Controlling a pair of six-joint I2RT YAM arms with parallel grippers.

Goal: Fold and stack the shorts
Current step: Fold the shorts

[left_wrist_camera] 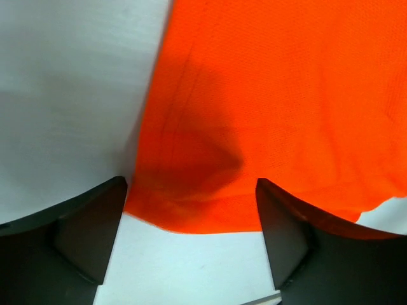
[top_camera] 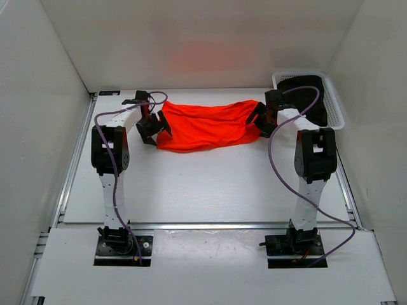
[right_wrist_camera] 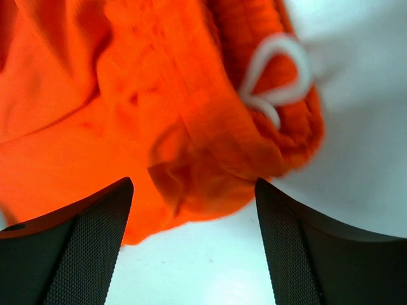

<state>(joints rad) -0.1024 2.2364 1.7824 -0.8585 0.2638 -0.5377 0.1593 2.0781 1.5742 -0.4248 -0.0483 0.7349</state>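
The orange-red shorts [top_camera: 205, 125] lie spread across the far middle of the table, stretched between the two arms. My left gripper [top_camera: 154, 129] is open at their left end; in the left wrist view the fabric edge [left_wrist_camera: 254, 114] reaches in between my open fingertips, with bare table only nearer than that edge. My right gripper [top_camera: 257, 117] is open at their right end; in the right wrist view the gathered waistband [right_wrist_camera: 191, 108] and white drawstring [right_wrist_camera: 275, 70] lie just ahead of the open jaws. Neither gripper holds anything.
A white basket [top_camera: 334, 105] with a dark garment [top_camera: 305, 95] in it stands at the back right corner, just behind the right arm. White walls enclose the table on the left, right and back. Purple cables loop off both arms.
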